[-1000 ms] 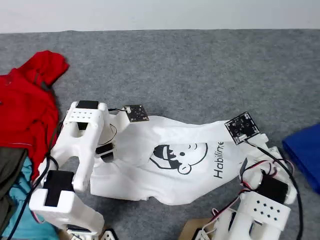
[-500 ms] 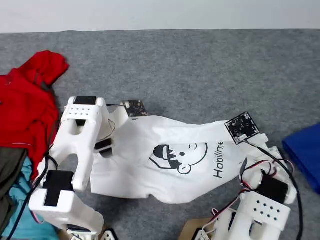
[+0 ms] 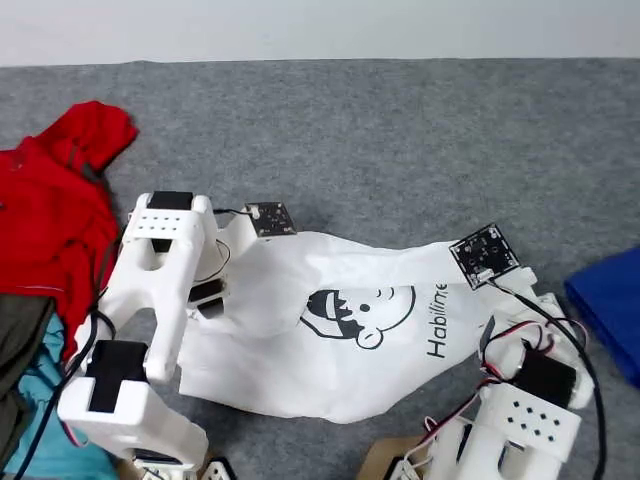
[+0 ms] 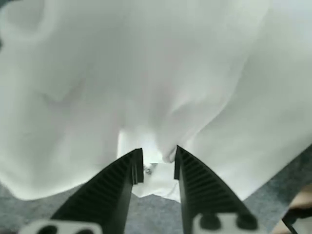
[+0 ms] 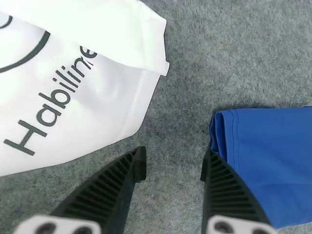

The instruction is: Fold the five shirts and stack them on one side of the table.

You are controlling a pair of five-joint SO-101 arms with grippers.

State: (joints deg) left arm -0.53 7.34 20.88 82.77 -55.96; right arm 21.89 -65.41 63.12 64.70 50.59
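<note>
White shirt (image 3: 340,330) with a cartoon print lies rumpled and spread across the near middle of the grey worktop (image 3: 400,140), between the two arms. Left hand (image 4: 157,163) sits at the shirt's end nearer the red garment (image 3: 50,220), its jaws narrow and parted over the white cloth. Right hand (image 5: 173,165) hangs with jaws wide over bare worktop, holding nothing, between the white shirt's edge and the blue shirt (image 5: 273,156).

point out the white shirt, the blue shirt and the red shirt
white shirt (image 3: 300,378), high view, plain cloth below the print
blue shirt (image 5: 273,161), right wrist view, middle of its cloth
red shirt (image 3: 50,220), high view, middle of its body
</note>
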